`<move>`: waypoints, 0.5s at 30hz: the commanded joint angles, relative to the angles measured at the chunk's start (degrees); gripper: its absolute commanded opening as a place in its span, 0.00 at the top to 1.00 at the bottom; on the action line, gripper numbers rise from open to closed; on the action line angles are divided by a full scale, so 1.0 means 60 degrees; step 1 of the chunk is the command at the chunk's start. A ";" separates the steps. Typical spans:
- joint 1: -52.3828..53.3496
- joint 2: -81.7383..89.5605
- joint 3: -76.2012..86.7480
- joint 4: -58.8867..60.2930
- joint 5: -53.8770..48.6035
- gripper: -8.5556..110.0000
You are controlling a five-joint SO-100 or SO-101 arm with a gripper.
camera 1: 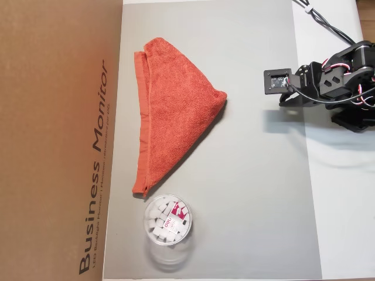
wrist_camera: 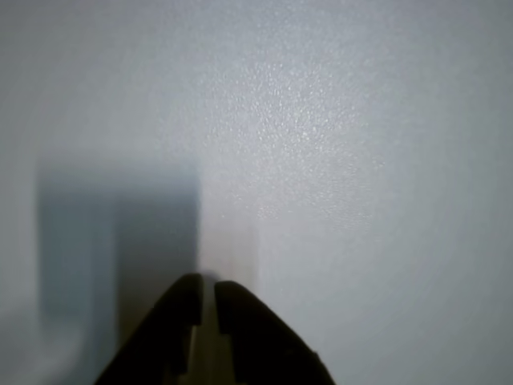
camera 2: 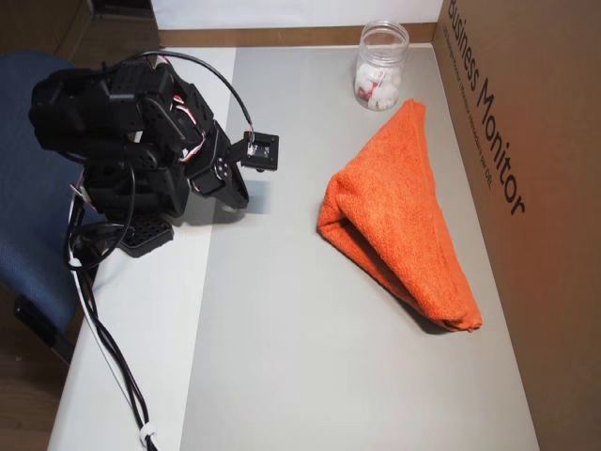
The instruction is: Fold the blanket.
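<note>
The blanket (camera 1: 173, 111) is an orange-red terry towel lying folded into a thick triangle on the grey mat (camera 1: 252, 193), close to the cardboard box; in the other overhead view the blanket (camera 2: 399, 207) shows its doubled layers at the near corner. My gripper (camera 2: 235, 193) is tucked in near the arm's base, well apart from the blanket, pointing down at the mat. In the wrist view the gripper (wrist_camera: 207, 287) has its black fingertips together over bare grey surface, holding nothing.
A clear round cup (camera 1: 169, 225) with white pieces inside stands just past the blanket's narrow end. A tall cardboard box (camera 1: 58, 140) walls the mat's far side. The arm's base (camera 2: 141, 216) and cables (camera 2: 103, 338) sit on the white tabletop, with a blue chair (camera 2: 28, 272) beside them.
</note>
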 commanded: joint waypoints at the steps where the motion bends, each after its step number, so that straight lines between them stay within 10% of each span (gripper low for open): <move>1: -0.0059 0.0850 0.0337 0.0015 -0.0059 0.93; 15: -0.0059 0.2329 0.1348 0.0439 -0.0073 0.93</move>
